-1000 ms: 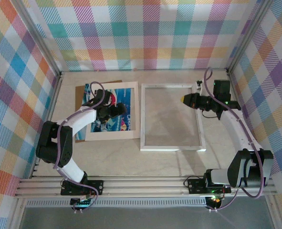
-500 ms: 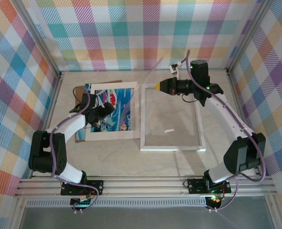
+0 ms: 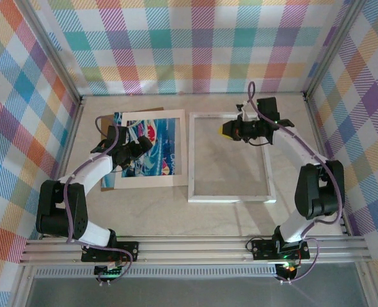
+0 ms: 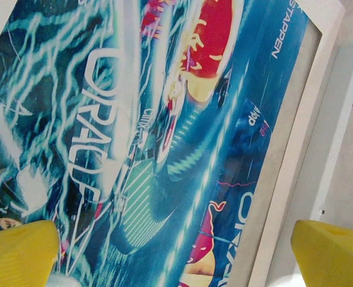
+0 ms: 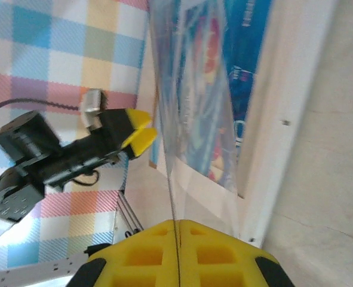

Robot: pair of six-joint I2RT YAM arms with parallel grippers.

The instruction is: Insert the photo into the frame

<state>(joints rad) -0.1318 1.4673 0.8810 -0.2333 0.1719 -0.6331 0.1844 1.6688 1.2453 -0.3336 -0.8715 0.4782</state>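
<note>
Blue and teal photo: lies flat on the left half of the table. A white mat lies over it but leaves its right and left edges bare, and part of its left side is hidden under the left arm. In the left wrist view the white lettering is cut off at the picture edges and cannot be read whole.
Brown board: lies beneath the mat and photo, mostly hidden. Slivers show at the left side and along the top edge.
Frame: white-bordered, flat on the table just right of the mat, their long sides nearly touching. From above it is hard to make out whether a pane sits inside it.
Left gripper: hangs over the photo's left part with its yellow fingers spread wide, holding nothing.
Right gripper: is above the upper part of the frame, yellow tips pointing left. The fingers are clenched together.
Clear sheet: in the right wrist view its thin edge rises from the seam between the right fingertips, so it appears pinched there. The photo behind it looks hazy, and the sheet's far edges are hard to trace.
</note>
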